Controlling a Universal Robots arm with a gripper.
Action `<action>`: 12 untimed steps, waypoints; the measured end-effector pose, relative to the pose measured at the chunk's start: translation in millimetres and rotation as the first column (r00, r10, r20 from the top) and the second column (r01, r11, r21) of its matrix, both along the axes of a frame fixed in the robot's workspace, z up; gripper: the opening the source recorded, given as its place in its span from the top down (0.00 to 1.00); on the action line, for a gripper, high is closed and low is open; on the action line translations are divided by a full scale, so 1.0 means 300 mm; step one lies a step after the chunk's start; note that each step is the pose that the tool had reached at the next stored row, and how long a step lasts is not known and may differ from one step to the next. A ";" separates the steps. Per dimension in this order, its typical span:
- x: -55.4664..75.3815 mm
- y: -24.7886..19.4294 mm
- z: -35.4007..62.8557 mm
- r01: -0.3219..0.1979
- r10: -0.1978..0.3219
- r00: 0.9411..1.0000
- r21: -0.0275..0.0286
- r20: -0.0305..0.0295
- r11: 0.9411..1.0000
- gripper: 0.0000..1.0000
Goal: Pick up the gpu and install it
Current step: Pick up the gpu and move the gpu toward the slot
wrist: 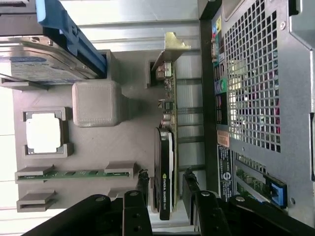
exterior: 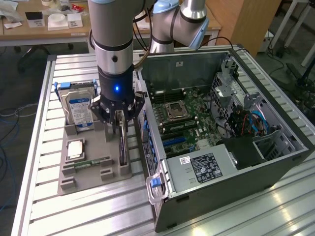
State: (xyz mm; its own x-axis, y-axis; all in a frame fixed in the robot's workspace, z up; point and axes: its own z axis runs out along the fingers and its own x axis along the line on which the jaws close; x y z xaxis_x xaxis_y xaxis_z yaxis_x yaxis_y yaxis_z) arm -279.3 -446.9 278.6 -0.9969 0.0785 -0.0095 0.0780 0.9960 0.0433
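Straddling gpu (wrist: 165, 167) w/ gripper (wrist: 166, 184), jaws apart, not clamped. Card upright in gray holder (wrist: 98, 142), beside PC case (exterior: 231, 184); pick + install both left.

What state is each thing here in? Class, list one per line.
gripper: open, straddling the gpu.
gpu: on edge in the holder, not lifted.
hard drive: upright in the holder.
CPU: flat in its recess.
RAM: on edge in its holder slot.
case: on its side, open.
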 end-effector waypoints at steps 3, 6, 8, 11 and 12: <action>0.002 0.020 -0.008 0.000 0.000 1.000 0.000 0.000 1.000 0.58; 0.002 0.035 -0.026 0.000 0.000 1.000 0.000 0.000 1.000 0.58; 0.003 0.040 -0.038 0.000 0.000 1.000 0.000 0.000 1.000 0.58; 0.004 0.045 -0.057 0.000 0.000 1.000 0.000 0.000 1.000 0.58; 0.004 0.047 -0.063 0.000 0.000 1.000 0.000 0.000 1.000 0.58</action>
